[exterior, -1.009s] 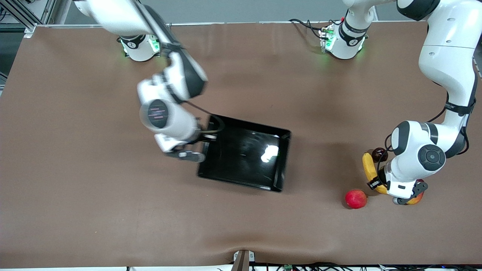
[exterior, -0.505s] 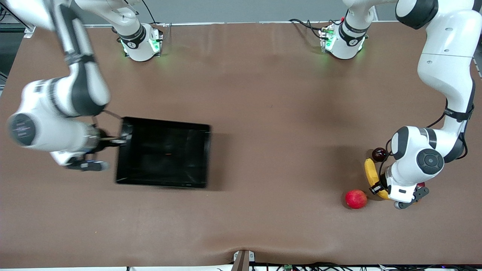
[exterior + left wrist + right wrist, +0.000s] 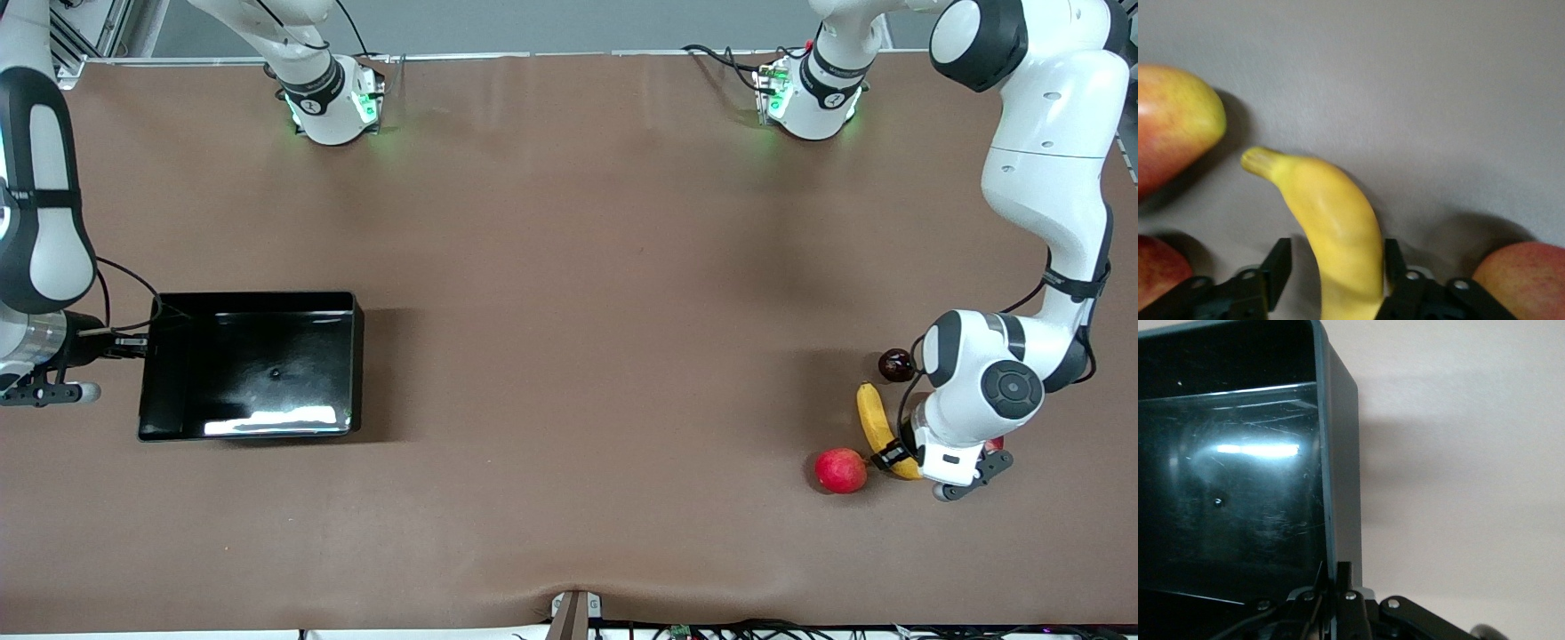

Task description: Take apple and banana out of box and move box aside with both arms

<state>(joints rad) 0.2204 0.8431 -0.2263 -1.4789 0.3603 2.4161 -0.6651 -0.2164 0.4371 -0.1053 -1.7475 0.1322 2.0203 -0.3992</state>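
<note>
The yellow banana [image 3: 875,416] lies on the table at the left arm's end. My left gripper [image 3: 893,455] is open and astride its nearer end; in the left wrist view the banana [image 3: 1331,220] sits between the fingers [image 3: 1277,265], with a gap on one side. The apple [image 3: 840,470], red with a yellow patch, lies beside the banana and also shows in the left wrist view [image 3: 1171,120]. My right gripper [image 3: 145,345] is shut on the end wall of the black box [image 3: 258,307] at the right arm's end; the right wrist view shows the fingertips [image 3: 1350,577] pinching the wall [image 3: 1341,487].
A small dark round fruit [image 3: 895,364] lies by the banana's farther end. Another reddish fruit [image 3: 994,442] is mostly hidden under the left wrist. Two more reddish fruits [image 3: 1528,280] [image 3: 1157,270] edge the left wrist view.
My right arm has swept the box from mid-table to the right arm's end. My left gripper has shifted slightly nearer to the front camera, and the banana has shifted with it.
</note>
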